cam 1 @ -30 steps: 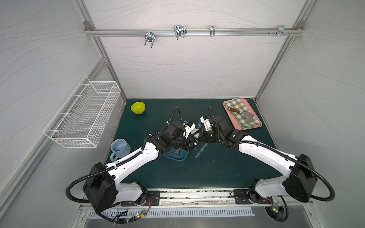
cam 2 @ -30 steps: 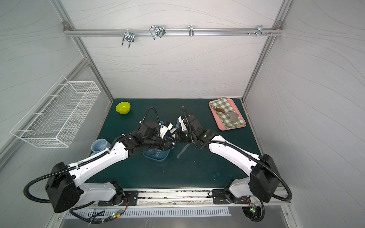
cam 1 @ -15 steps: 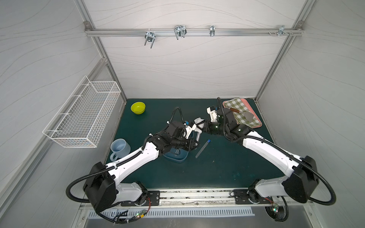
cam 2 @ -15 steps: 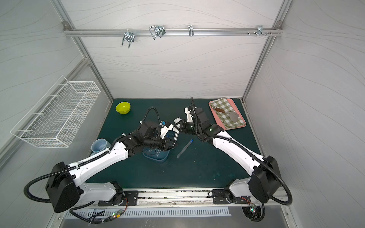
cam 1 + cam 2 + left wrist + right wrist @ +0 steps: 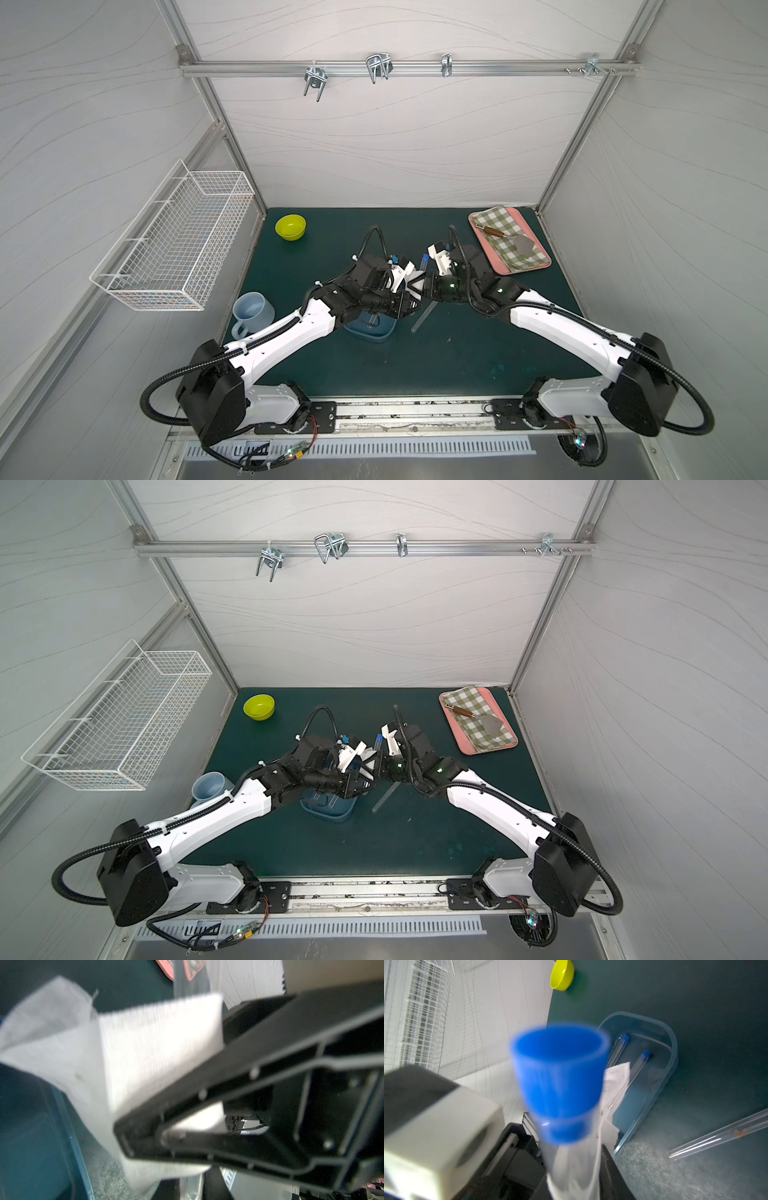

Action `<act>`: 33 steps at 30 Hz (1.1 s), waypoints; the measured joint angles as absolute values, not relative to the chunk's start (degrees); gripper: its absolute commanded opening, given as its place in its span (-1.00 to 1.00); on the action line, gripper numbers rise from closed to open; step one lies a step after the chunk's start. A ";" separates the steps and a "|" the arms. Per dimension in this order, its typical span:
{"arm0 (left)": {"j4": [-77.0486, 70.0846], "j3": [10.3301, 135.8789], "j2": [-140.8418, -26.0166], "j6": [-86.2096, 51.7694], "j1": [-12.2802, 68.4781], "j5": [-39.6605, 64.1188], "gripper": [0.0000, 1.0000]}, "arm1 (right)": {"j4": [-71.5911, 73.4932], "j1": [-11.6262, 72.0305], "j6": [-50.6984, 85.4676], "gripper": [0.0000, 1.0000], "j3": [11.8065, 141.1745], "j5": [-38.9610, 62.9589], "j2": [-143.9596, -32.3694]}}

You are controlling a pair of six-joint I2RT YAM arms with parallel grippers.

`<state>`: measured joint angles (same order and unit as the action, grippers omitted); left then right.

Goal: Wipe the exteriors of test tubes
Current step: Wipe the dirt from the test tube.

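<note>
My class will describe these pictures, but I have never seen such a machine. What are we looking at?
Two white-and-black robot arms stand at a dark green table. Two pictures look down from above; two come from cameras on the arms' wrists. The left gripper holds a clear blue-capped test tube; the right gripper holds a white cloth around it. Two more tubes lie in a translucent blue tray, another tube on the table. Also there: a yellow-green bowl, a pale blue mug, and a pink tray bearing a checked cloth and a brown-handled metal tool.

Arms reach inward, fingertips nearly meeting.
Left gripper [image 5: 411, 297] fingers narrowly parted, gripping the tube; right gripper [image 5: 426, 286] fingers narrowly parted, gripping.
</note>
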<state>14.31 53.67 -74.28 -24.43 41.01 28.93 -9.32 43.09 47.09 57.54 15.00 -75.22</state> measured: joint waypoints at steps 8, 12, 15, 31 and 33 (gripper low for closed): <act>14.33 53.67 -74.30 -24.43 41.01 29.15 -0.85 | -7.62 36.93 45.63 -0.46 63.57 15.75 -77.97; 14.33 53.67 -74.30 -24.40 41.01 29.12 -0.85 | -7.27 40.10 46.06 -0.45 60.95 15.14 -77.56; 14.33 53.67 -74.30 -24.43 41.01 29.12 -0.85 | -7.33 43.64 47.20 -0.45 57.28 14.28 -76.20; 14.24 53.67 -74.35 -24.45 41.01 29.15 -0.85 | -7.79 38.63 45.45 -0.47 63.29 13.89 -77.62; 14.22 53.67 -74.35 -24.45 41.01 29.15 -0.85 | -7.49 40.14 45.69 -0.47 61.91 13.76 -77.43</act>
<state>14.22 53.67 -74.35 -24.45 41.01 29.15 -7.49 40.14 45.69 61.91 13.76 -77.43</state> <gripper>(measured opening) 0.147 0.267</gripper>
